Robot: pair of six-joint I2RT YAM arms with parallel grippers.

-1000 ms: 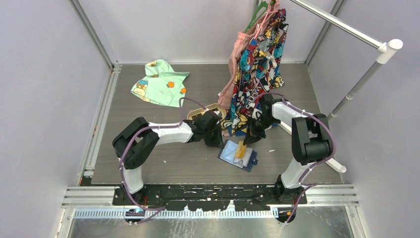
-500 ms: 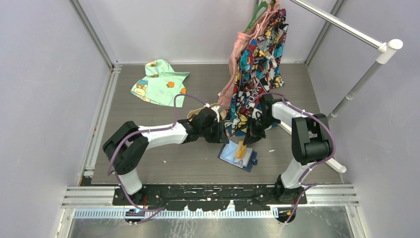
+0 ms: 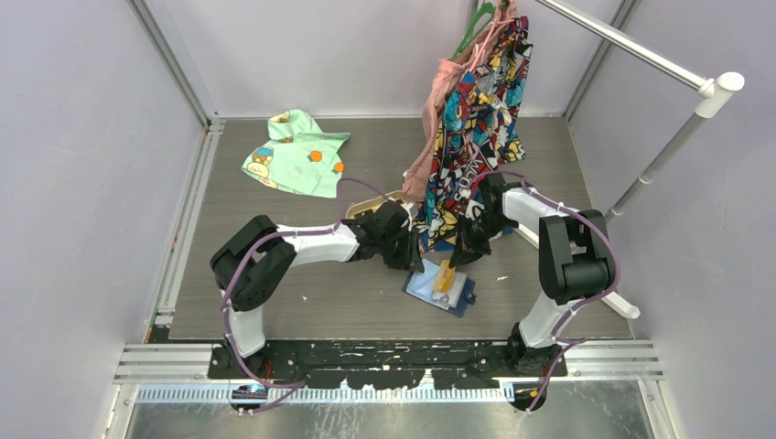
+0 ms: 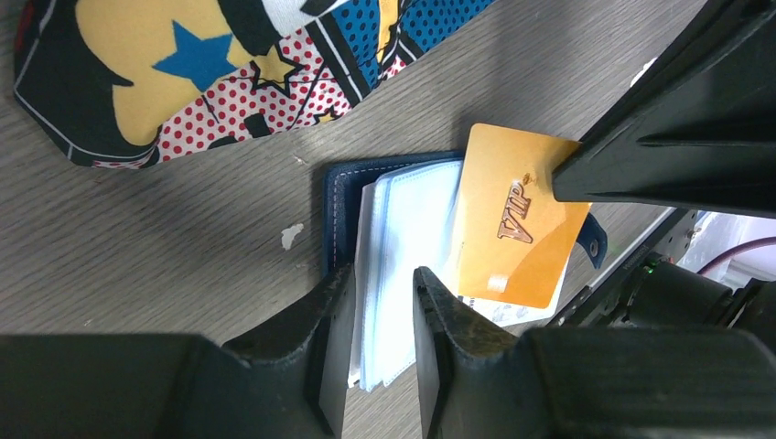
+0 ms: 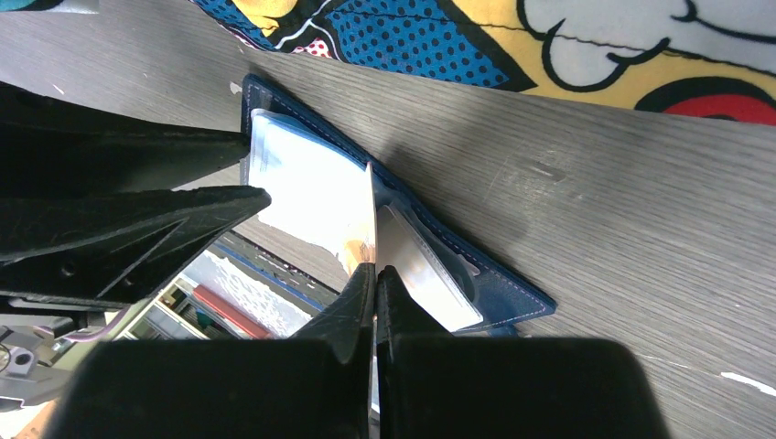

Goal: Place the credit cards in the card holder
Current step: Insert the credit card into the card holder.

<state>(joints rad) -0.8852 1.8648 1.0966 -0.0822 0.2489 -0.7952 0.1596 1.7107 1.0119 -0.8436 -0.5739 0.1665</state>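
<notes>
1. One orange card [image 4: 508, 219] is pinched edge-on in the right gripper [image 5: 373, 272], standing over the open card holder [image 4: 340, 197] just below its fingertips.
2. Parted, the left gripper [image 4: 380, 279] straddles the holder's pale pockets [image 4: 403, 238].
3. Just beyond both grippers, a comic-print garment [image 4: 229, 73] reaches the table [image 4: 137, 238].

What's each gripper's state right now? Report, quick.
Left gripper: slightly open, poised over the card holder and its pale pockets.
Right gripper: shut on the orange card.
</notes>
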